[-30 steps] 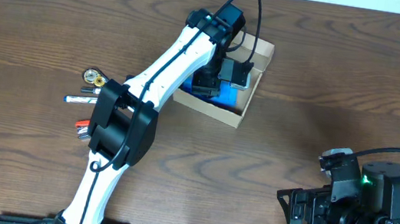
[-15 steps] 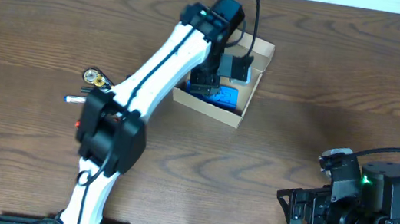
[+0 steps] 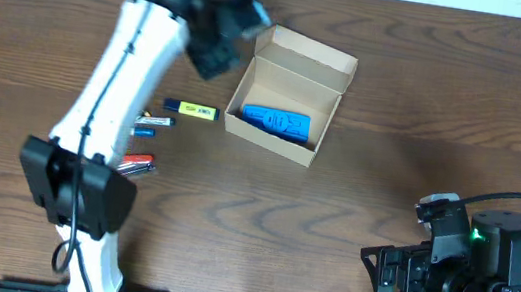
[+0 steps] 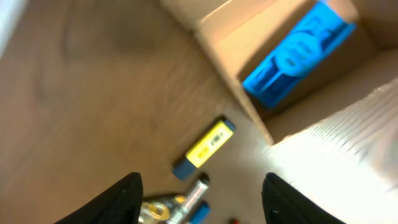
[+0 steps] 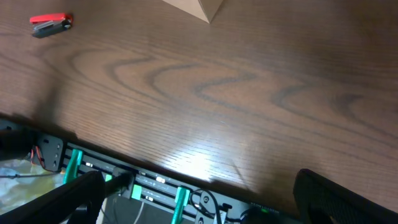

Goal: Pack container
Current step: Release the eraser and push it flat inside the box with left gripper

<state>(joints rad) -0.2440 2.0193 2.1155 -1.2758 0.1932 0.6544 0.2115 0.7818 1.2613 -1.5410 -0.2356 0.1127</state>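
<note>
The container [image 3: 298,68] is a tan cardboard box standing open at the back centre, its flap raised on the far side. A blue block [image 3: 277,121] lies inside along the near wall, also seen as the blue block [image 4: 298,53] in the left wrist view. My left gripper [image 3: 223,45] hangs blurred just left of the box, above the table. It is the left gripper [image 4: 202,202] with jaws apart and nothing between them. Below it lie a yellow-and-blue marker [image 4: 203,148] and a silver pen [image 4: 194,198]. My right gripper [image 5: 208,199] stands open and empty at the table's front edge.
Left of the box lie the yellow-and-blue marker [image 3: 191,109], a blue-capped pen [image 3: 153,121] and a red-tipped item [image 3: 137,163]. The left arm [image 3: 104,105] crosses the left side. The right arm's body [image 3: 471,270] fills the front right corner.
The left gripper has risen out of the box and swung left and back, leaving the blue block inside. The arm now uncovers the pens on the left. The right arm has not moved.
</note>
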